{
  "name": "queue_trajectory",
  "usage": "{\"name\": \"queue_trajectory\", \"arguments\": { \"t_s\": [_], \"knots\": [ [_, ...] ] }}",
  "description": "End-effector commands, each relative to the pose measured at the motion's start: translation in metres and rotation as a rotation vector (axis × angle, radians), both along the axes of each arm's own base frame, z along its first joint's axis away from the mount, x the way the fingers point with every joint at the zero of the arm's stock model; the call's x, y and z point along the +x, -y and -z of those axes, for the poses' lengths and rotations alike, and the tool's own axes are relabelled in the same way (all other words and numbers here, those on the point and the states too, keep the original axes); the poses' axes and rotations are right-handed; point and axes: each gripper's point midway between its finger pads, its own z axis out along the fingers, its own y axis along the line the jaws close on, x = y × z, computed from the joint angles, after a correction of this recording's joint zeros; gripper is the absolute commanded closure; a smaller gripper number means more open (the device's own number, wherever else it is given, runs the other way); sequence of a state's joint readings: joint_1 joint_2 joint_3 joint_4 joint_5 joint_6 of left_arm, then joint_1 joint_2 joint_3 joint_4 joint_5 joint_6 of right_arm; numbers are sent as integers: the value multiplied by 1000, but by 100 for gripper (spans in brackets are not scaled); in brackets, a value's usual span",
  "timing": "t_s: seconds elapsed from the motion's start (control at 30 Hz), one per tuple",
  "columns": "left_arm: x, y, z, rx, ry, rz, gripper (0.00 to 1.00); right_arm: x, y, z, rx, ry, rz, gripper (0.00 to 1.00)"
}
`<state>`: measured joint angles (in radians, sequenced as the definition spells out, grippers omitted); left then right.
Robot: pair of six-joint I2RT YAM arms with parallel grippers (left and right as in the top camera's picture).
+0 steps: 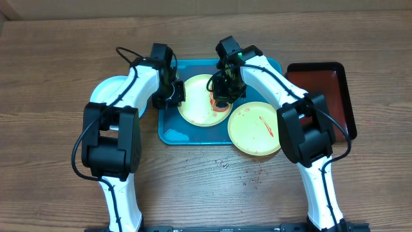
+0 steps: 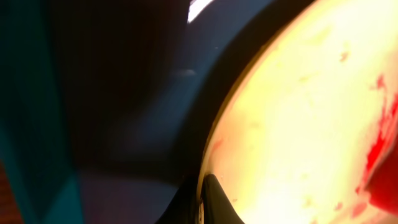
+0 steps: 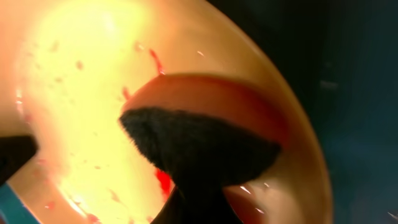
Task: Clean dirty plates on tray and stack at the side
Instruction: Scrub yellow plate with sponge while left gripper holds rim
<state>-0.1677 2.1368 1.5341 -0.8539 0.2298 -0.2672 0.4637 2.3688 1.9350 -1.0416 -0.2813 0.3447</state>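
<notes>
A pale yellow plate [image 1: 198, 103] with red sauce streaks lies on the turquoise tray [image 1: 174, 134]. My left gripper [image 1: 174, 96] is shut on its left rim; in the left wrist view the fingers [image 2: 202, 198] pinch the plate's edge [image 2: 298, 124]. My right gripper [image 1: 222, 96] is shut on a sponge [image 3: 199, 140] with a black scouring face and an orange body, pressed on the plate [image 3: 81, 93]. A second pale yellow plate [image 1: 256, 129] with sauce overlaps the tray's front right corner. A white, blue-rimmed plate [image 1: 106, 90] lies left of the tray, partly under my left arm.
A smaller dark-red tray [image 1: 322, 96] with a black rim lies to the right of the turquoise tray. The wooden table [image 1: 212, 187] stretches in front of both trays, with small crumbs [image 1: 222, 164] near the middle.
</notes>
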Motion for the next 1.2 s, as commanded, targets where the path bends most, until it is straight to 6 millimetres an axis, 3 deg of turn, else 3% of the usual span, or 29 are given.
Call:
{"name": "queue_trajectory", "arguments": {
  "t_s": [0.0, 0.3, 0.43, 0.7, 0.8, 1.0, 1.17],
  "knots": [
    [-18, 12, 22, -107, -57, 129, 96, -15, -25, 20, 56, -53, -38, 96],
    [-19, 15, 19, -151, -62, 121, 96, -53, -65, 35, 79, -118, -135, 96],
    [-19, 16, 18, -171, -68, 117, 96, -58, -63, 30, 69, -133, -163, 96],
    [-18, 8, 18, -161, -83, 58, 96, -25, 20, 15, -206, -104, -62, 96],
    [-15, -3, 20, -140, -86, 8, 96, -13, 34, 14, -219, -89, -30, 96],
    [-12, -22, 24, -67, -84, -26, 96, 10, 31, 14, -180, -14, 0, 96],
    [-13, -23, 25, -60, -87, -26, 96, 22, -2, 23, -86, 43, 0, 96]
  ]
}}
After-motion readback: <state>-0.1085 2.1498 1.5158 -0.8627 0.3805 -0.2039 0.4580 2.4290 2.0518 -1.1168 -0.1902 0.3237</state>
